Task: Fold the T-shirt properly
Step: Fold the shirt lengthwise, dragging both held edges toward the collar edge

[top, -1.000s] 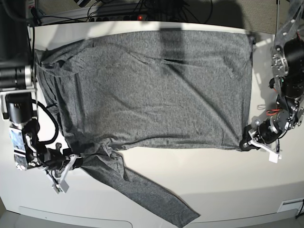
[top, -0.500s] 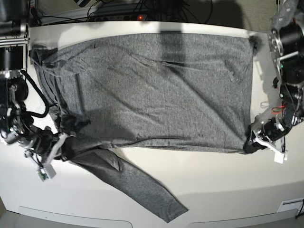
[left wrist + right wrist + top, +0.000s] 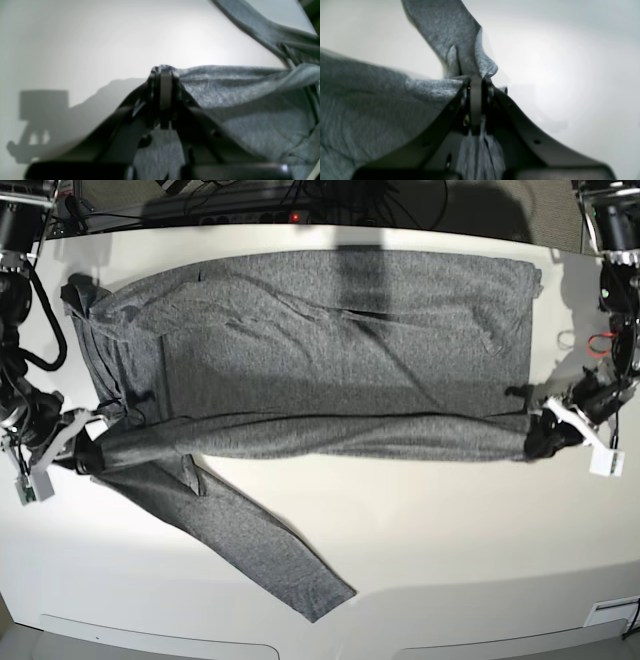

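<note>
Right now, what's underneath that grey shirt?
Only the white table shows around the shirt. Both sets of fingers lift its near edge off the table. Anything beneath the flat part is hidden.

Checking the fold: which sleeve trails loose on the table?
The sleeve running diagonally toward the near table edge; the other lies bunched at the T-shirt's far corner.

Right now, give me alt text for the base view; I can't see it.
A heather-grey long-sleeved knit T-shirt lies on a white table, its near edge lifted between the right gripper and left gripper, both pinching cloth. One sleeve trails toward the table's front edge.
</note>
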